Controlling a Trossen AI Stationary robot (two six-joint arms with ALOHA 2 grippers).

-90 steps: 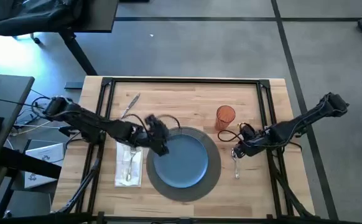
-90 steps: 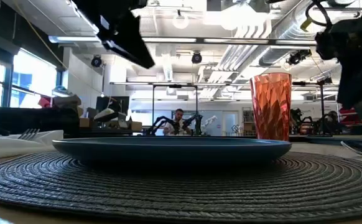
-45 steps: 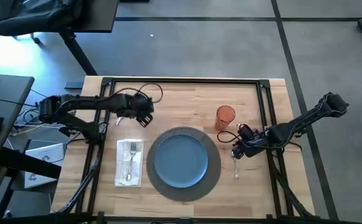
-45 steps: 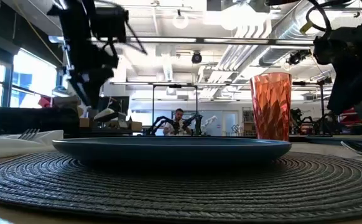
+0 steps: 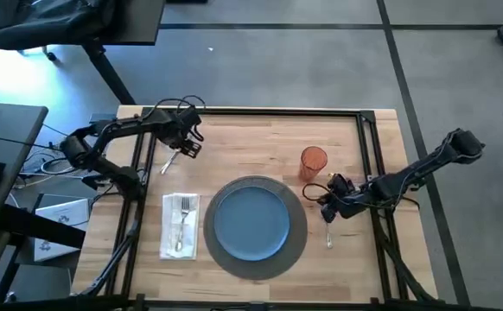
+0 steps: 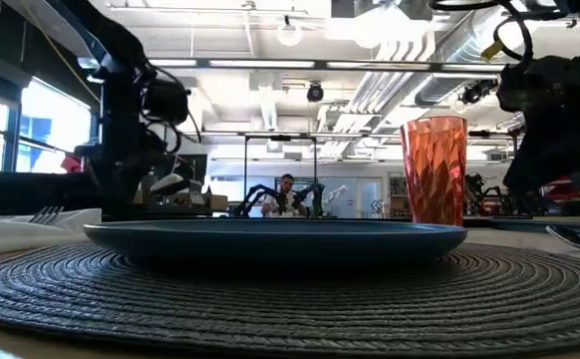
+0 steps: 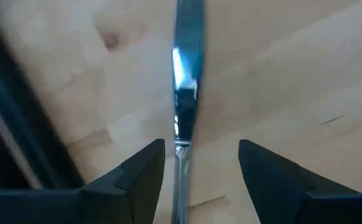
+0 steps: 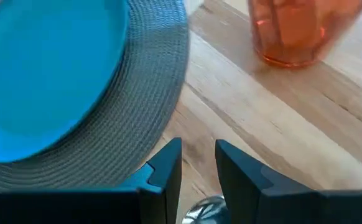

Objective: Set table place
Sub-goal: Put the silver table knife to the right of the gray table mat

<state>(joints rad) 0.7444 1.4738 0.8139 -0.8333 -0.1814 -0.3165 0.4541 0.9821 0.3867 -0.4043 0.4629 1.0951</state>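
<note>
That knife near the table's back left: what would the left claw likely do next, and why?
Probably come down and close on the knife. The left claw hovers open right over it, fingers either side of the handle, and no knife lies beside the plate yet.

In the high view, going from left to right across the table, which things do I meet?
napkin with fork → blue plate on the placemat → orange cup → spoon

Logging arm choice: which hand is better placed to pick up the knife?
Left. The left hand hangs open over the knife on the table; the right hand is beside the placemat.
</note>
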